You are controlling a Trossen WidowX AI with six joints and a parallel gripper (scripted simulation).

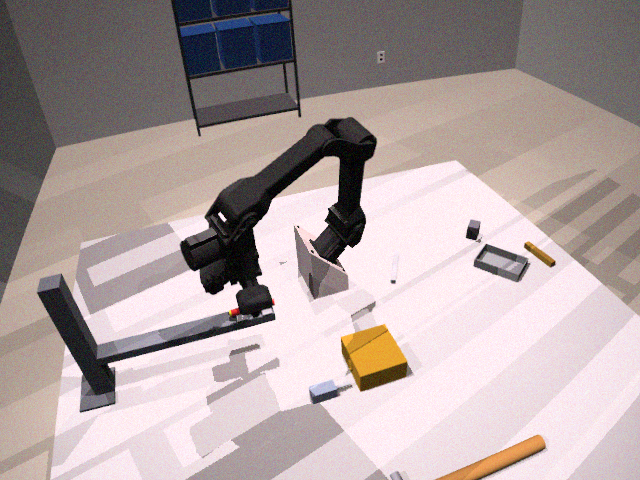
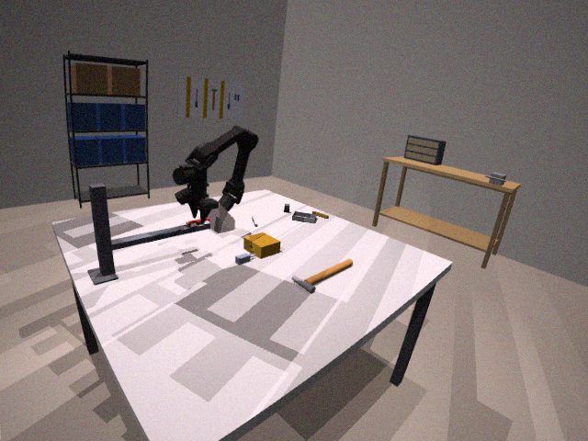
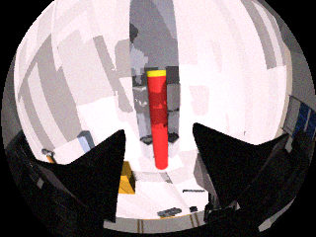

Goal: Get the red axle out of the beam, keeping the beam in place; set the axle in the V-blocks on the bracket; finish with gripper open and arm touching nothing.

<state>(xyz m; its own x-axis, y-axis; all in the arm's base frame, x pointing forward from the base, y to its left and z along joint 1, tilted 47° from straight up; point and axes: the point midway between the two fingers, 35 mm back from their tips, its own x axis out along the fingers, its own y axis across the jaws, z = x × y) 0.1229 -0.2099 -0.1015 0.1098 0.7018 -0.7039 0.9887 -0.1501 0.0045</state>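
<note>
Our hand (image 1: 254, 308) (image 2: 205, 220) (image 3: 158, 130) stands with fingers apart around the red axle (image 1: 235, 312) (image 2: 194, 221) (image 3: 158, 109), which lies along the bracket's V-blocks (image 1: 264, 312) (image 3: 173, 96); we should check it is seated, then lift straight up, brushing neither end.

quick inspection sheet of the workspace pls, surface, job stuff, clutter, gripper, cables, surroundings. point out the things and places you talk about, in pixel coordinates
surface: white table (image 1: 465, 335) (image 2: 294, 308), patterned with shadows
job's things: red axle (image 1: 234, 312) (image 2: 193, 221) (image 3: 158, 114) with yellow end, lying at the free end of the arm-like bracket (image 1: 170, 335) (image 2: 152, 235); seating in the V-blocks cannot be confirmed; beam cannot be told for certain
clutter: yellow block (image 1: 373, 356) (image 2: 262, 244), hammer (image 1: 491, 459) (image 2: 327, 273), grey tray (image 1: 480, 264) (image 2: 303, 220)
gripper: open (image 1: 255, 310) (image 2: 205, 220) (image 3: 159, 129), fingers either side of the axle
cables: nothing seen
surroundings: shelf rack (image 1: 192, 100) (image 2: 148, 128), wooden bench (image 2: 451, 173)
</note>
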